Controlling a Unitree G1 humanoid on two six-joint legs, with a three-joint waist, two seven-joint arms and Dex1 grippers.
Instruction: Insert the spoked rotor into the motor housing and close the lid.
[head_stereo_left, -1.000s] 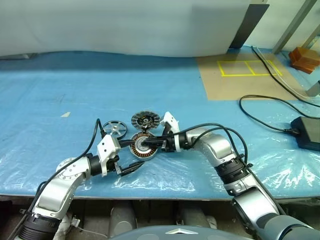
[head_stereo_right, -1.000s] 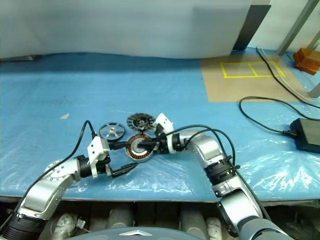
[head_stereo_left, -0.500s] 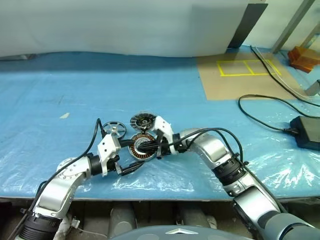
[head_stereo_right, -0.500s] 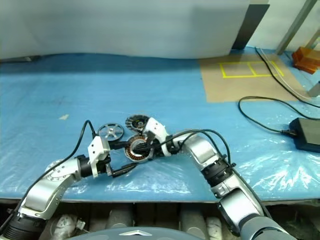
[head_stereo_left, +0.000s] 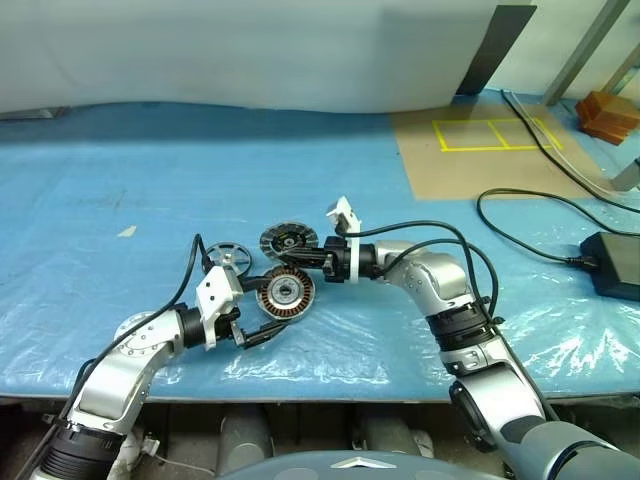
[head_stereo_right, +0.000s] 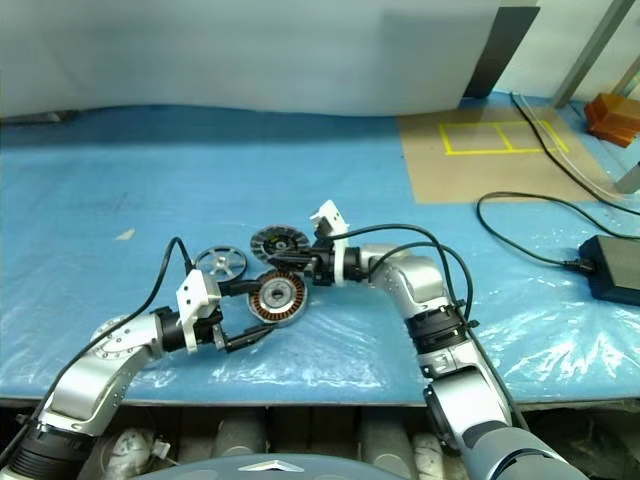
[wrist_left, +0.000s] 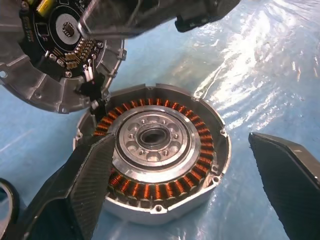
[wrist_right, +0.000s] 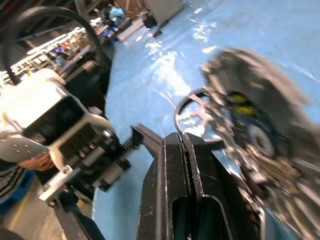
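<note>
The motor housing (head_stereo_left: 288, 292) lies flat on the blue table, its copper windings (wrist_left: 165, 185) ringing a metal centre. My left gripper (head_stereo_left: 270, 306) is open, one finger (wrist_left: 75, 190) on each side of the housing. The ribbed grey lid (head_stereo_left: 289, 240) rests just behind the housing, its circuit side (wrist_left: 60, 35) showing in the left wrist view. Left of the lid lies the spoked rotor (head_stereo_left: 229, 256). My right gripper (head_stereo_left: 290, 262) is shut and holds nothing. It points left and hovers between the lid and the housing. Its fingers (wrist_right: 175, 165) point past the rotor (wrist_right: 195, 112).
The table (head_stereo_left: 150, 180) is covered in blue plastic sheeting, and its front edge runs just below my arms. A cardboard sheet with yellow tape (head_stereo_left: 480, 150) lies at the back right. A black cable and a power brick (head_stereo_left: 612, 262) lie at the right.
My right gripper has lifted off the housing's centre and moved back toward the lid, staying shut. The left arm and the three parts have stayed in place.
</note>
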